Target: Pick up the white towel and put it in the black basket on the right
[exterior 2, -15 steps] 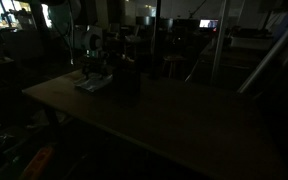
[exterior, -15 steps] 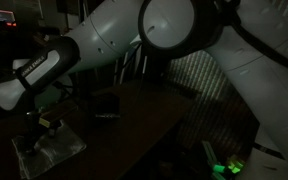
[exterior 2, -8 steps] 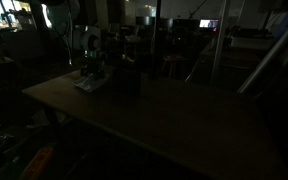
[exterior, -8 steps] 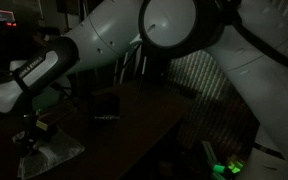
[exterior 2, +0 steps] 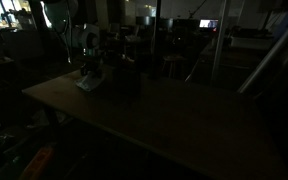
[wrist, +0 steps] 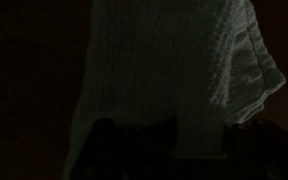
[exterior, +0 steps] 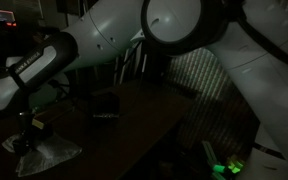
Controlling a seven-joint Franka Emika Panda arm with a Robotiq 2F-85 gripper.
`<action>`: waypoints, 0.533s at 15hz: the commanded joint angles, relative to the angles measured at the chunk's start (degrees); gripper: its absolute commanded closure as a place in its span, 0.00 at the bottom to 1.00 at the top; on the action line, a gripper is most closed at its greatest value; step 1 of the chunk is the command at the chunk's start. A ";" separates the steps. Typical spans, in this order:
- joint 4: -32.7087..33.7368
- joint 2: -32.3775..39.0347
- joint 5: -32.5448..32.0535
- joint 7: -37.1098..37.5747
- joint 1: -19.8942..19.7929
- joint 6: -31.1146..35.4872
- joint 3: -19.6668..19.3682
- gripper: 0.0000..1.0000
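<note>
The scene is very dark. The white towel lies on the table's near left corner, with one part drawn up towards my gripper. My gripper is shut on the white towel, pinching its cloth from above. In an exterior view the towel is a pale patch under the gripper at the table's far left. In the wrist view the waffle-weave towel fills the middle, and my dark fingers stand low in the frame with cloth between them. A dark boxy shape behind the towel may be the black basket.
The dark wooden table stretches away from the towel. The white arm fills the top of an exterior view. Chairs and clutter stand behind the table. A green light glows on the floor beside the table edge.
My gripper has gone from open to shut on the towel. The towel, flat a second ago, is now bunched and drawn up at the gripper. The arm has shifted slightly left.
</note>
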 commanded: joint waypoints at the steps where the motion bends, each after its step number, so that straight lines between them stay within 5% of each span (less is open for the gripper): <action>1: -2.06 -4.25 0.20 2.94 0.39 -0.15 -0.18 0.90; 8: -3.78 -12.81 -1.16 14.17 1.29 -2.46 -3.89 0.90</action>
